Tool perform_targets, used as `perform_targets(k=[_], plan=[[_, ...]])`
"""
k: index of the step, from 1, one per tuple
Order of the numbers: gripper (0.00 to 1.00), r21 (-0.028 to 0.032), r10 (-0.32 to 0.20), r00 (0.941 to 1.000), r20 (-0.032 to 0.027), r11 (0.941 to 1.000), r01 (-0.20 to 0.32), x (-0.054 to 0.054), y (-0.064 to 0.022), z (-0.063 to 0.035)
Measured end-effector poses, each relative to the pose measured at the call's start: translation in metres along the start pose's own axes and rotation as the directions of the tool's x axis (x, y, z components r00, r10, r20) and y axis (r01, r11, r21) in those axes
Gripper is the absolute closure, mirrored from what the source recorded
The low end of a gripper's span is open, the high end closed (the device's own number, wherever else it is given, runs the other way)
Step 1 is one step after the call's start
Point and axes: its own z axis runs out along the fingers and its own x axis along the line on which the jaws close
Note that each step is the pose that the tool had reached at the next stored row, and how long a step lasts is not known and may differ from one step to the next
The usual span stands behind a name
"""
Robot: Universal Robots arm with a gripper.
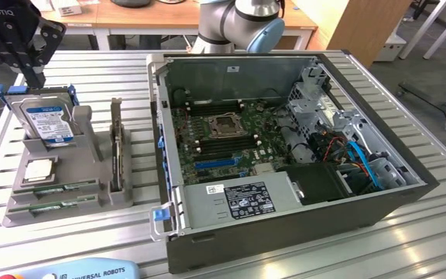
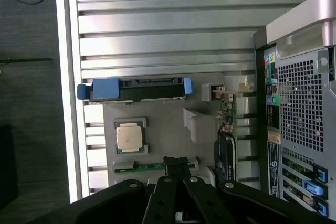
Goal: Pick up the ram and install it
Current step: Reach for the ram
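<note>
Ram lies flat in a slot of the grey holder on the desk (a second stick just beside it), at 8 o'clock from the open computer case in the exterior view; fingers are pressed together, empty, above the hard drive at the holder's 12 o'clock end, apart from the ram.
</note>
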Motion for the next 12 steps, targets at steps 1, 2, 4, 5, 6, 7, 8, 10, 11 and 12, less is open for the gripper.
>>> perform_targets(k=[1, 2, 4, 5, 6, 7, 8, 10, 11, 12], plan=[[0.90, 0.0000, 0.000, 1.0000, -0.0001, 1.0000, 0.000, 0.000, 0.0000, 0.0000], [0.90, 0.0000, 0.000, 1.0000, 0.0000, 1.0000, 0.000, 0.000, -0.0002, 0.0000], [0.90, -0.0001, 0.000, 1.0000, 0.0000, 1.0000, 0.000, 0.000, -0.0017, 0.0000], [0.90, 0.0000, 0.000, 1.0000, 0.0000, 1.0000, 0.000, 0.000, -0.0028, -0.0001], [0.90, 0.0000, 0.000, 1.0000, 0.0000, 1.0000, 0.000, 0.000, -0.0041, -0.0002], [0.90, 0.0000, 0.000, 1.0000, 0.0000, 1.0000, 0.000, 0.000, -0.0056, -0.0002], [0.90, 0.0000, 0.000, 1.0000, 0.0000, 1.0000, 0.000, 0.000, -0.0072, -0.0003], [0.90, -0.0001, 0.000, 1.0000, 0.0000, 1.0000, 0.000, -0.001, -0.0102, -0.0004], [0.90, -0.0001, 0.000, 1.0000, 0.0001, 1.0000, 0.000, -0.001, -0.0118, -0.0005], [0.90, 0.0000, 0.000, 1.0000, 0.0000, 1.0000, 0.000, -0.001, -0.0132, -0.0006]])
